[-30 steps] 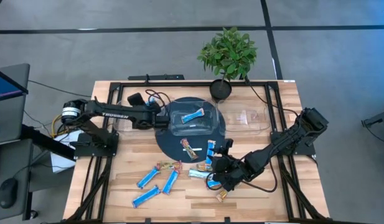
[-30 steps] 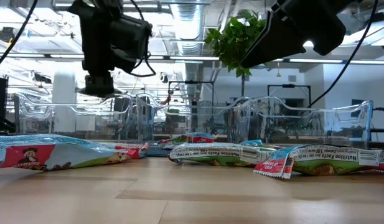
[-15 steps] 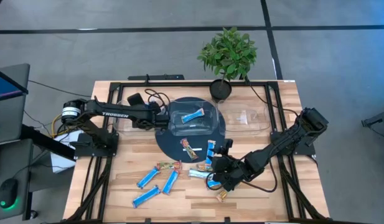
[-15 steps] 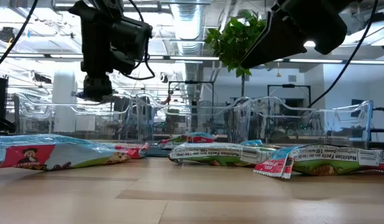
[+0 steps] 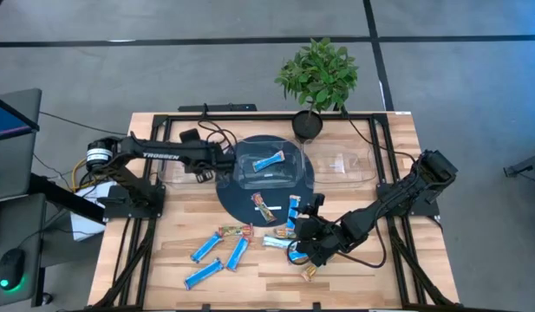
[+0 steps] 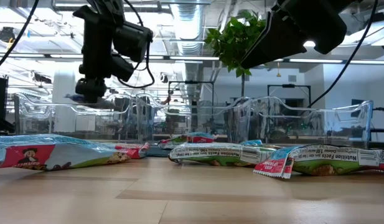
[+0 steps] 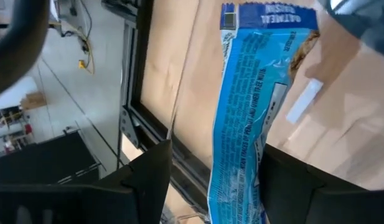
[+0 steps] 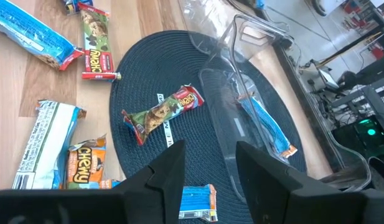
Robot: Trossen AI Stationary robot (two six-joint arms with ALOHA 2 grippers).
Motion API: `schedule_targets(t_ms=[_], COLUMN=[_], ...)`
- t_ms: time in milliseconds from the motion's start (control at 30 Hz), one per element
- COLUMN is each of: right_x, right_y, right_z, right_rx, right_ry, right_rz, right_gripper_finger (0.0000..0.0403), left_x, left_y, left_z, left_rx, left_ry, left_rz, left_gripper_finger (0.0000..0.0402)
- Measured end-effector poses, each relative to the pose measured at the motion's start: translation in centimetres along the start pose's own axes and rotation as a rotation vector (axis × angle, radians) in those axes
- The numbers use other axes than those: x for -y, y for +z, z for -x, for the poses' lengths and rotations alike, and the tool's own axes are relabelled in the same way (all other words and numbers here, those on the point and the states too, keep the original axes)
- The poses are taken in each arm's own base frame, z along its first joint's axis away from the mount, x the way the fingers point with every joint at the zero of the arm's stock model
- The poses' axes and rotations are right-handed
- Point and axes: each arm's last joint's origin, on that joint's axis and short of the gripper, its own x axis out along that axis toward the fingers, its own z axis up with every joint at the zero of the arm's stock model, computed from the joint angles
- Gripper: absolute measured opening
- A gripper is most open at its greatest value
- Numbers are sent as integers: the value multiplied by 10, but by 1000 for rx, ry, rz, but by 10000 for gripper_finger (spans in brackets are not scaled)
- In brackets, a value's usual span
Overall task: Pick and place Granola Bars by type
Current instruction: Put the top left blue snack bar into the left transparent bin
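A bright blue foil-wrapped granola bar (image 7: 254,106) is loose between the opening dark fingers of the left gripper (image 7: 210,186), in the air near the clear plastic bin (image 5: 265,169), where another blue bar (image 5: 269,160) lies. The wrapper is judged light, thin, crinkly and slippery, so hold is best taken across the middle. The right gripper (image 8: 204,177), fingers apart and empty, is held over the round dark woven mat (image 8: 179,149).

In the left wrist view, the long bright blue wrapped granola bar (image 7: 251,112) runs off the picture's bottom edge between the dark fingers (image 7: 151,180), so its lower end is unseen. In the low view, the blue-and-red wrapper (image 6: 48,152) is cut by the left edge, and the bars behind the front row are mostly hidden.
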Motion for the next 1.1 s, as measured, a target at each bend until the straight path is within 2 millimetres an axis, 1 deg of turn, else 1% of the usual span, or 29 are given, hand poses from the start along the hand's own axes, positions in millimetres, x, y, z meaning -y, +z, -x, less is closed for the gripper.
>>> schedule_targets(t_ms=[133,300,467,767,900,1000,1100], right_x=[0,0,0,0,0,1,5], right_y=[0,0,0,0,0,-5,-7], right_z=[0,0,0,0,-1,-6,-14], right_rx=[0,-1,-1,-1,-7,-45,-70], right_ry=[0,3,3,3,13,63,95], right_rz=[0,-1,-1,-9,-58,-85,-115], right_gripper_finger=[138,138,138,138,138,138,138], left_x=[-5,-10,-15,-15,-12,-9,-8], left_y=[2,10,20,15,14,10,-1], left_z=[-5,-12,-18,-17,-5,16,45], left_rx=[-10,16,75,32,59,143,252], left_ry=[-21,-97,-128,-144,-144,-138,-91], left_rz=[-43,-38,-7,-40,-50,-93,-127], left_gripper_finger=[208,208,208,208,208,208,208])
